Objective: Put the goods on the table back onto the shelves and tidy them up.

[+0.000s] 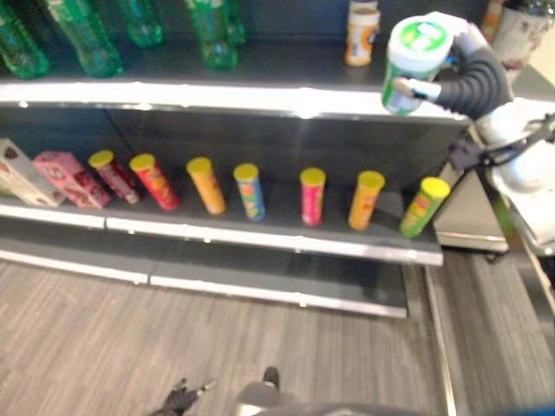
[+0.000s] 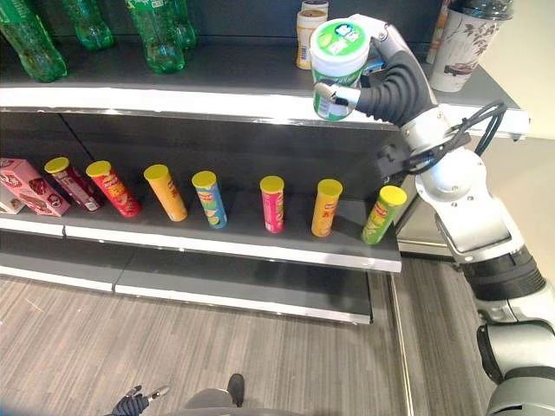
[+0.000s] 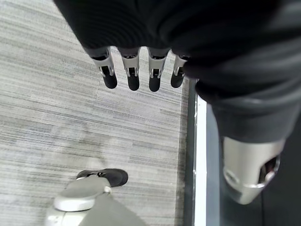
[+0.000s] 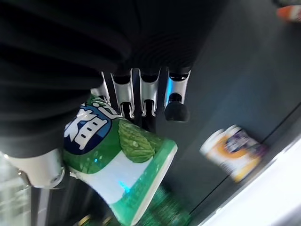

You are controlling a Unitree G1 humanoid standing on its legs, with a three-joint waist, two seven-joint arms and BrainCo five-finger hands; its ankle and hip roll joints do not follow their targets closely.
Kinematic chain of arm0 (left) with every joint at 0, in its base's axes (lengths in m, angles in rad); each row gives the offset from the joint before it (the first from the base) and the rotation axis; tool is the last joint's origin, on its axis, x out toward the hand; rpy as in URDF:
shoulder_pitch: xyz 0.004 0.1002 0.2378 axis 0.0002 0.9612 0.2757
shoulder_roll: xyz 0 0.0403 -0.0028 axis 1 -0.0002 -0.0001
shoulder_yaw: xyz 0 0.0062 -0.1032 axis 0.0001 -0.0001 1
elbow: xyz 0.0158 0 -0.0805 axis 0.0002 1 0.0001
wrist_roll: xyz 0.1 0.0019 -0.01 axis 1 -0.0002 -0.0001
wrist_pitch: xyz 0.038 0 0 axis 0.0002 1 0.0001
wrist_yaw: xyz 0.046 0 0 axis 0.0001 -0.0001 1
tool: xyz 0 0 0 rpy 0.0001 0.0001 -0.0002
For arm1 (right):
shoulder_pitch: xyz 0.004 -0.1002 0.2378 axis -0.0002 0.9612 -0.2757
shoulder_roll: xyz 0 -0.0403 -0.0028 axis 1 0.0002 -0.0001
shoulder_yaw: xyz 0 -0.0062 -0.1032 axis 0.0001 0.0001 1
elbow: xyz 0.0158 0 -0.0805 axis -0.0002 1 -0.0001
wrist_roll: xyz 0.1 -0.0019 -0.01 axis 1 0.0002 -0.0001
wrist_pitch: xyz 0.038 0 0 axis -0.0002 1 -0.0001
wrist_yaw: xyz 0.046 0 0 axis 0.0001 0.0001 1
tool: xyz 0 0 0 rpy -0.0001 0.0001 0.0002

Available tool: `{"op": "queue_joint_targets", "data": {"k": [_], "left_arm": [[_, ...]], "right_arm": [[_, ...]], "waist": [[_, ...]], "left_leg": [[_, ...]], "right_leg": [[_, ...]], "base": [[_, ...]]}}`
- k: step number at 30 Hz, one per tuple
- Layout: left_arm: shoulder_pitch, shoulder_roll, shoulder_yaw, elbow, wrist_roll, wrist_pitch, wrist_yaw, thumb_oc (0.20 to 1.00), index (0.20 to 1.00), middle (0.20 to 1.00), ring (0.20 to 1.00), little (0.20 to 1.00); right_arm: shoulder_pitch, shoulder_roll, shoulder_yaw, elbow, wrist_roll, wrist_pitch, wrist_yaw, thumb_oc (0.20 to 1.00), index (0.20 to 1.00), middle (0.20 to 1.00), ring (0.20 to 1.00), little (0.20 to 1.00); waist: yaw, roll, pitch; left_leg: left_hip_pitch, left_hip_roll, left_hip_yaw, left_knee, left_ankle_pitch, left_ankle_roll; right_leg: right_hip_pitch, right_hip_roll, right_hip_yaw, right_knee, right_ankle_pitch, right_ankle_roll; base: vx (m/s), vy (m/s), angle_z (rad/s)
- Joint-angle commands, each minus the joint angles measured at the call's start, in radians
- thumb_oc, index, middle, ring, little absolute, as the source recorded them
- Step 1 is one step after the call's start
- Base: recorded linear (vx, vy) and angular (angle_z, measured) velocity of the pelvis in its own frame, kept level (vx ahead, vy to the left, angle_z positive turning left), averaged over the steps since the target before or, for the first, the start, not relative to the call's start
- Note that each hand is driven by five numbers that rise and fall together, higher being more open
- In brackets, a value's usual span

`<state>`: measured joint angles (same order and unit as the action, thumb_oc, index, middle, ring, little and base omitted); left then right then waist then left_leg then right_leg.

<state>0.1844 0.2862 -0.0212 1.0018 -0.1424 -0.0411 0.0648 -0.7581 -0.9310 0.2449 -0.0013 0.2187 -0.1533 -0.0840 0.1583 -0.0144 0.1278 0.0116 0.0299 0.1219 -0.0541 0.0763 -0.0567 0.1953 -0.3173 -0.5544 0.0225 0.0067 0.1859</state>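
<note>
A green-and-white tub (image 2: pixel 338 65) with a green lid is held in the air above the front edge of the top shelf (image 2: pixel 217 87), with my right hand (image 2: pixel 395 82) shut on it. In the right wrist view the tub (image 4: pixel 124 172) sits between the fingers (image 4: pixel 148 96) and the thumb. An orange-and-white jar (image 2: pixel 309 35) stands on the top shelf just behind the tub. My left hand (image 3: pixel 136 75) hangs low over the grey floor, its fingers straight and holding nothing.
Green bottles (image 2: pixel 156 35) stand at the left of the top shelf. A patterned cup (image 2: pixel 464 43) stands at its right end. Several yellow-lidded tubes (image 2: pixel 272 204) line the middle shelf (image 2: pixel 234 238), with pink boxes (image 2: pixel 26 186) at the left.
</note>
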Motion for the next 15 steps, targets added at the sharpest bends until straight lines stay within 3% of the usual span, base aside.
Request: {"op": "queue_joint_targets", "data": {"k": [1,2,3,6,9,15], "left_arm": [[-0.046,0.082,-0.070,0.022,0.027,-0.027,0.009,1.000,1.000,1.000,1.000,1.000],[-0.057,0.099,-0.080,0.019,0.022,-0.030,0.003,1.000,1.000,1.000,1.000,1.000],[-0.069,0.106,-0.092,0.017,0.020,-0.032,-0.002,1.000,1.000,1.000,1.000,1.000],[-0.096,0.120,-0.117,0.010,0.008,-0.041,-0.006,1.000,1.000,1.000,1.000,1.000],[-0.101,0.108,-0.125,0.010,-0.019,-0.045,-0.008,1.000,1.000,1.000,1.000,1.000],[-0.096,0.087,-0.148,0.028,-0.021,-0.039,-0.007,1.000,1.000,1.000,1.000,1.000]], "right_arm": [[-0.147,-0.057,0.038,0.072,0.050,-0.003,-0.042,0.200,0.200,0.200,0.200,0.200],[-0.181,-0.077,0.064,0.108,0.077,0.003,-0.033,0.200,0.200,0.200,0.200,0.200],[-0.206,-0.084,0.089,0.141,0.092,0.005,-0.028,0.200,0.200,0.200,0.200,0.200],[-0.274,-0.104,0.138,0.263,0.145,0.006,-0.026,0.200,0.200,0.200,0.200,0.200],[-0.333,-0.077,0.190,0.385,0.192,0.012,-0.016,0.200,0.200,0.200,0.200,0.200],[-0.387,-0.034,0.219,0.494,0.217,0.028,-0.008,0.200,0.200,0.200,0.200,0.200]], "waist": [[0.025,-0.005,-0.034],[0.012,-0.002,-0.025],[0.004,-0.002,-0.019],[-0.006,-0.013,-0.014],[-0.003,-0.025,-0.026],[0.000,-0.042,-0.045]], "left_leg": [[0.027,0.075,0.050,-0.018,-0.073,-0.061],[0.032,0.066,0.035,-0.028,-0.069,-0.053],[0.036,0.061,0.022,-0.031,-0.069,-0.051],[0.029,0.040,-0.033,-0.025,-0.068,-0.046],[0.036,0.045,-0.049,-0.026,-0.074,-0.052],[0.039,0.057,-0.070,-0.025,-0.069,-0.063]], "right_leg": [[-0.171,-0.039,0.156,0.056,0.060,0.009],[-0.205,0.030,0.285,0.058,0.035,0.005],[-0.223,0.067,0.335,0.054,0.024,0.000],[-0.214,0.116,0.432,0.024,0.011,0.000],[-0.171,0.118,0.398,-0.022,0.016,-0.004],[-0.129,0.129,0.359,-0.057,0.011,-0.007]], "base": [[0.03,0.115,0.38],[0.03,0.095,0.37],[0.04,0.096,0.27],[0.05,0.008,0.33],[0.09,-0.063,0.79],[0.07,-0.047,0.18]]}}
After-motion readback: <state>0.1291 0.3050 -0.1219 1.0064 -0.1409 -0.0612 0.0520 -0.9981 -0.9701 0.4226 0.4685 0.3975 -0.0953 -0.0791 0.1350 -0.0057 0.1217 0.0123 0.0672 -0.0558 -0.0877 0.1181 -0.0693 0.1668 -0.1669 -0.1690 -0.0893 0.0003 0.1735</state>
